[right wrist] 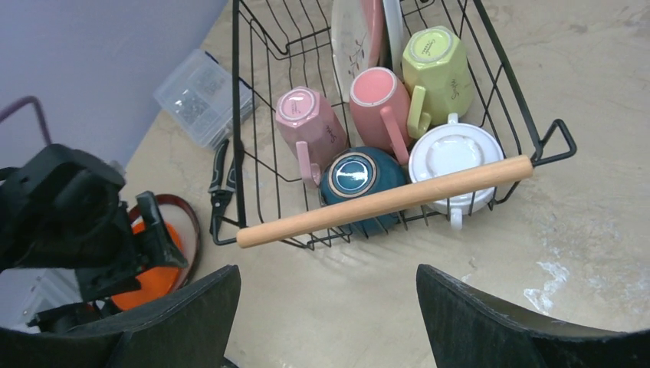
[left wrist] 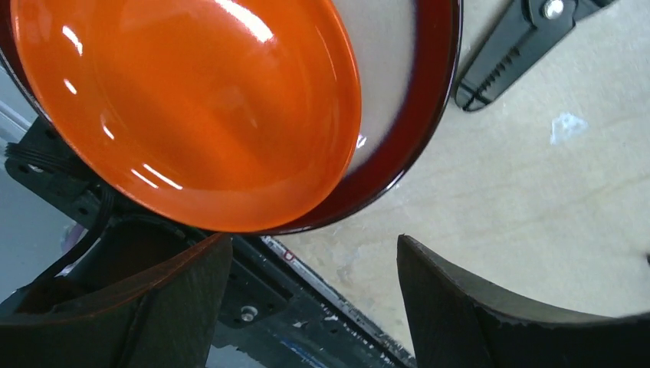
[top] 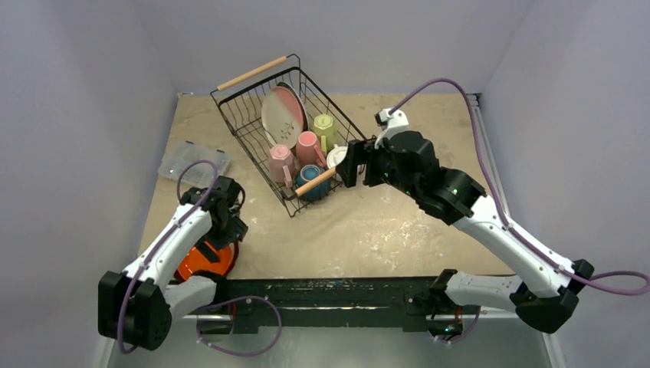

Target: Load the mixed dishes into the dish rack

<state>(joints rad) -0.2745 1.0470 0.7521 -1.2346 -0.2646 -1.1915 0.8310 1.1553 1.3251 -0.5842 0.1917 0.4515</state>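
Observation:
The dish rack (top: 253,73) stands at the back centre, holding two pink mugs (right wrist: 310,123), a yellow-green mug (right wrist: 437,69), a teal bowl (right wrist: 360,178), a white two-handled cup (right wrist: 452,157) and upright plates (right wrist: 360,38). An orange plate (left wrist: 192,100) lies stacked on a dark red-rimmed plate (left wrist: 398,146) at the table's near left edge. My left gripper (left wrist: 314,291) hovers open just beside their rim, nothing between its fingers. My right gripper (right wrist: 328,307) is open over bare table, close to the rack's near wooden handle (right wrist: 383,201).
Black pliers (left wrist: 513,54) lie just beyond the stacked plates, by the rack's near-left corner. A clear plastic box (top: 193,161) sits at the left of the rack. The black base rail (top: 337,295) runs along the near edge.

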